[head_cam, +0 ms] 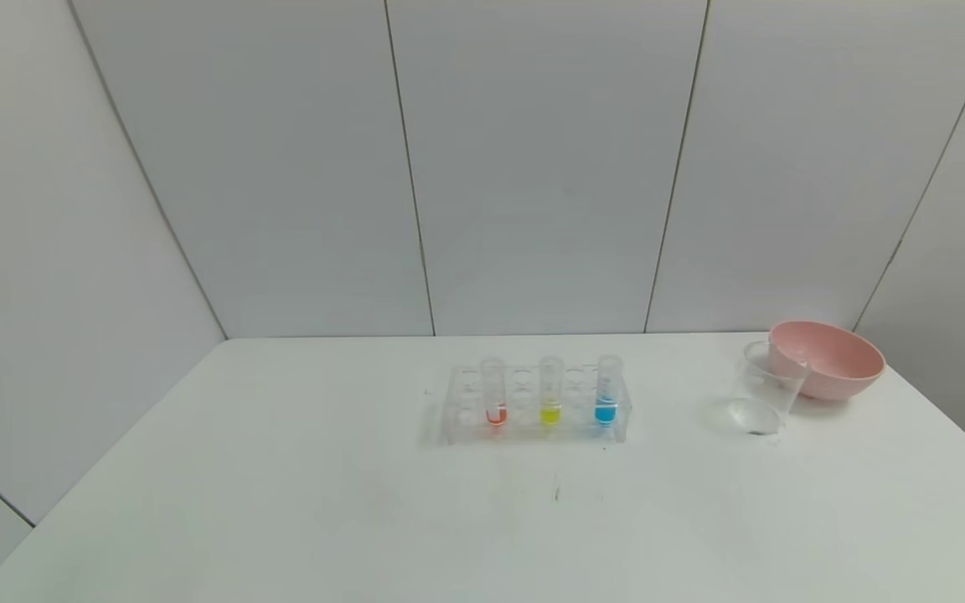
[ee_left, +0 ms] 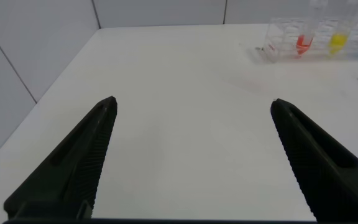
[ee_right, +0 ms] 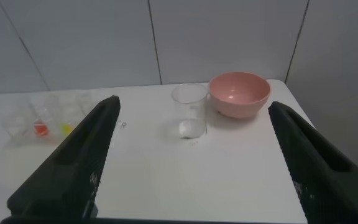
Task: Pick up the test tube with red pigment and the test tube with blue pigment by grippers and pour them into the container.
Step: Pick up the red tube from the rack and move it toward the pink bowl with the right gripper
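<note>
nothing of the task is done yet: both tubes stand in the rack and the cup holds no pigment.

head view: the small clear test tube with red pigment [head_cam: 495, 395] and the small clear test tube with blue pigment [head_cam: 606, 394] stand upright in the clear many-holed tube rack [head_cam: 533, 406] at mid-table, a small clear tube of yellow liquid [head_cam: 550, 394] between them; the small clear plastic container [head_cam: 766, 389] sits well to the right, touching or just beside the wide pink bowl [head_cam: 826, 358]; neither arm shows here. left wrist view: the black two-fingered left gripper [ee_left: 191, 162] hangs wide open and empty over the bare white table [ee_left: 185, 87], the rack far off. right wrist view: the black two-fingered right gripper [ee_right: 191, 162] is spread fully, holding nothing, facing the container. both picks and both pours remain.
</note>
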Tool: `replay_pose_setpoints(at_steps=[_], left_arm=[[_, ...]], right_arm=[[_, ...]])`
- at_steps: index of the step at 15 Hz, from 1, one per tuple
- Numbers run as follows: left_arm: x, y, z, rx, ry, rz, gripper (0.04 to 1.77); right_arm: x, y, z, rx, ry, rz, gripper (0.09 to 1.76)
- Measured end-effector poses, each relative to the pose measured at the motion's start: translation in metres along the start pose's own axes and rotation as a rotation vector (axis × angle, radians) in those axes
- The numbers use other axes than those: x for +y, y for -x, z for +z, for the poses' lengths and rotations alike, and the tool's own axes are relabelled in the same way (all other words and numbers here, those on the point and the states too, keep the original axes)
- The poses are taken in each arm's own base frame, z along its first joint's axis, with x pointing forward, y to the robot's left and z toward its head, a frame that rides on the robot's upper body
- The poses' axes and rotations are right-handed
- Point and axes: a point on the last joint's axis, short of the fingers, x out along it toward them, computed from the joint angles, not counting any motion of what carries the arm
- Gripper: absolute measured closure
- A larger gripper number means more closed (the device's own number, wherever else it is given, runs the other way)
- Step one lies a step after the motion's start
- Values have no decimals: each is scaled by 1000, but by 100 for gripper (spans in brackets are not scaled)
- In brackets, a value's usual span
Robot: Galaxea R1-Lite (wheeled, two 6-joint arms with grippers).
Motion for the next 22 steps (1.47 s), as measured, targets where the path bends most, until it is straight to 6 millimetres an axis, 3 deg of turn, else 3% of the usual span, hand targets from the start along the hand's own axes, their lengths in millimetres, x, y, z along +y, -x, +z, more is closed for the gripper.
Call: replay_pose_setpoints(at_steps=[4, 7, 14, 22], left_arm=[[0, 0, 0, 0, 0, 0, 5], [0, 0, 0, 1, 0, 0, 5], [0, 0, 0, 0, 0, 0, 5], [0, 0, 0, 0, 0, 0, 5]], right_arm=[[9, -60, -4, 26, 20, -21, 14], [44, -91, -20, 34, 11, 24, 14], [155, -98, -63, 152, -20, 148, 14], [237, -107, -90, 207, 23, 299, 14]])
